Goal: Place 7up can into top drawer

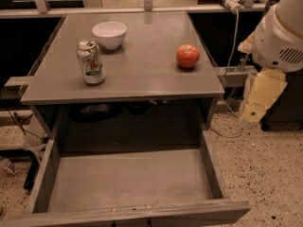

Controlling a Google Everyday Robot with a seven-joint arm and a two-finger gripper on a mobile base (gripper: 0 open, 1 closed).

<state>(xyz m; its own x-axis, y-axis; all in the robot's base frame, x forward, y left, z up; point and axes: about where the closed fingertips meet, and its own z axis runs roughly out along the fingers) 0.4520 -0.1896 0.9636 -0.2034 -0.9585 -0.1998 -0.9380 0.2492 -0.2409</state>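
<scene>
The 7up can (91,62) stands upright on the left of the grey tabletop (142,74), just in front of the white bowl. The top drawer (128,181) is pulled wide open below the tabletop, and its flat grey bottom is bare. My arm's white housing (279,32) is at the right edge of the view, beside the table. My gripper (256,109), cream-coloured, hangs down below it over the floor. It is well to the right of the can and holds nothing.
A white bowl (109,34) sits at the back left of the tabletop and a red apple (188,56) at the right. A white cable (233,37) hangs off the table's right side. Speckled floor (265,174) lies to the right of the drawer.
</scene>
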